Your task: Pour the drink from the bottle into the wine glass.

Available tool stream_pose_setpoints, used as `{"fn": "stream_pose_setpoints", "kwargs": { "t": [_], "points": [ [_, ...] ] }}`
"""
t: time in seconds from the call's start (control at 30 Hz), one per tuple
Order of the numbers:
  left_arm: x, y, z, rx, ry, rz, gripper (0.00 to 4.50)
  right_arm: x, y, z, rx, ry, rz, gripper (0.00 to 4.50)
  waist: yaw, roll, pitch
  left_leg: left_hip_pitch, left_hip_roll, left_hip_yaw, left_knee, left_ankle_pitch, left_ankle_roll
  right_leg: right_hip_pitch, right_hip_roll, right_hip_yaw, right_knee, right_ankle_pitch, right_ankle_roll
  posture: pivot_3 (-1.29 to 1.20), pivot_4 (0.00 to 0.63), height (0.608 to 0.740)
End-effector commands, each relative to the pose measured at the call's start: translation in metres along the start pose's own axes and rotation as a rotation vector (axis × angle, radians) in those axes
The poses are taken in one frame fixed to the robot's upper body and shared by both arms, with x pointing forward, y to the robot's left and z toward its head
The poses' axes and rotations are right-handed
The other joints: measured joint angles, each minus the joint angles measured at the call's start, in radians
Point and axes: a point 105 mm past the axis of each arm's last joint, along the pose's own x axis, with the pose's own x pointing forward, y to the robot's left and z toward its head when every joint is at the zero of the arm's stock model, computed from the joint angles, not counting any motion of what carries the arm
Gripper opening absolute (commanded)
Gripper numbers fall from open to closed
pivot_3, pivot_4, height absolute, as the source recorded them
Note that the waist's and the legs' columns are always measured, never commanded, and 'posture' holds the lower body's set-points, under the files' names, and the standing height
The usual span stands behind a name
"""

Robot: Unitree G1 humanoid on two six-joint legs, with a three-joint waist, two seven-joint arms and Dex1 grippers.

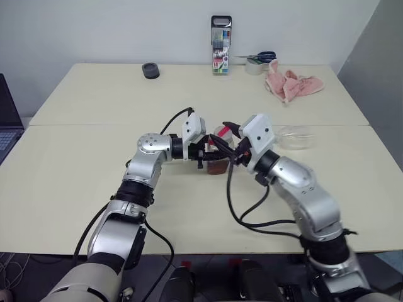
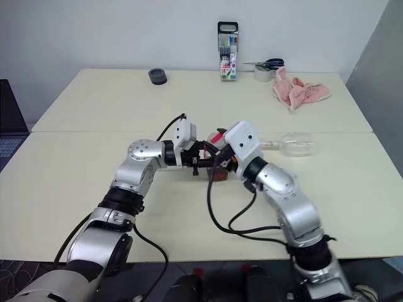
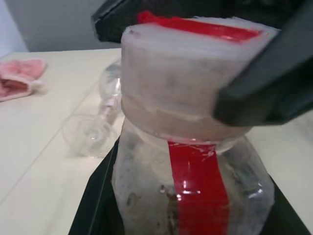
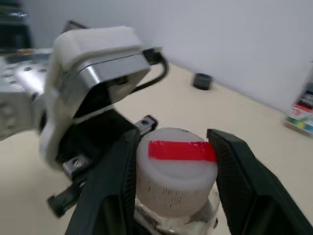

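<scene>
The left gripper (image 1: 203,157) is holding the bottle (image 3: 186,161) upright at the table's middle. The right gripper (image 4: 176,161) is hugging its cap (image 4: 177,169), probably touching. The wine glass (image 1: 296,137) is lying sideways, just right.

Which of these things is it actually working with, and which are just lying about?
In use: bottle, cap, left tool, right tool.
Lying about: wine glass on its side, marker case, scissors, tape roll, pink cloth, black disc.
</scene>
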Motion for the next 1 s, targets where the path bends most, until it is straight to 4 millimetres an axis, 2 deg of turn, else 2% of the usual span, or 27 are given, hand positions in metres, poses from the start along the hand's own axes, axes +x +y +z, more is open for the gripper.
{"fn": "stream_pose_setpoints", "kwargs": {
  "t": [0.03,0.13,0.2,0.43,0.47,0.57,0.77,1.0],
  "points": [
    [-0.011,0.005,0.014,0.002,-0.021,-0.024,1.69,-0.011,-0.001,0.021,0.007,-0.046,0.261,1.86,0.000,0.000,0.000,0.000,0.000,0.000,0.000,0.000,0.000,0.000,0.000,0.000,0.000,0.000,0.000,0.00,0.150,0.740],
    [-0.014,0.008,0.021,0.003,-0.033,-0.030,1.69,-0.014,-0.007,0.023,0.039,-0.028,0.308,1.86,0.000,0.000,0.000,0.000,0.000,0.000,0.000,0.000,0.000,0.000,0.000,0.000,0.000,0.000,0.000,0.00,0.150,0.740],
    [-0.016,0.008,0.021,0.007,-0.033,-0.026,1.69,-0.015,-0.003,0.022,0.061,-0.036,0.320,1.86,0.000,0.000,0.000,0.000,0.000,0.000,0.000,0.000,0.000,0.000,0.000,0.000,0.000,0.000,0.000,0.00,0.150,0.740],
    [-0.019,0.005,0.021,0.004,-0.031,-0.031,1.69,-0.018,-0.006,0.026,0.037,-0.066,0.222,4.35,-0.001,0.000,0.000,0.000,0.001,0.000,0.001,0.000,0.000,0.000,0.000,0.000,0.000,0.000,0.000,0.00,0.150,0.740],
    [-0.020,0.006,0.022,0.004,-0.031,-0.030,1.69,-0.021,-0.004,0.027,0.028,-0.071,0.207,4.50,0.000,0.000,0.000,0.000,0.000,0.000,0.001,0.000,0.000,0.000,0.000,0.000,0.001,0.000,0.000,0.00,0.150,0.740],
    [-0.021,0.006,0.025,0.001,-0.036,-0.030,1.69,-0.023,0.000,0.030,0.010,-0.092,0.134,4.50,0.003,0.000,0.000,-0.002,0.000,-0.002,0.004,0.000,-0.001,0.000,0.000,-0.001,0.000,0.000,0.000,0.00,0.150,0.740],
    [-0.021,0.006,0.028,-0.015,-0.042,-0.049,1.69,-0.007,-0.008,0.029,-0.014,-0.118,-0.040,4.50,0.002,0.000,0.000,-0.003,0.000,-0.002,0.008,0.000,-0.001,0.000,0.000,0.000,0.002,0.000,0.000,0.00,0.150,0.740],
    [-0.018,0.006,0.030,-0.003,-0.041,-0.064,1.69,0.002,-0.015,0.023,-0.072,-0.089,-0.091,4.50,0.002,0.000,0.000,-0.003,0.000,-0.002,0.008,0.000,-0.001,0.000,0.000,0.000,0.002,0.000,0.000,0.00,0.150,0.740]
  ]
}}
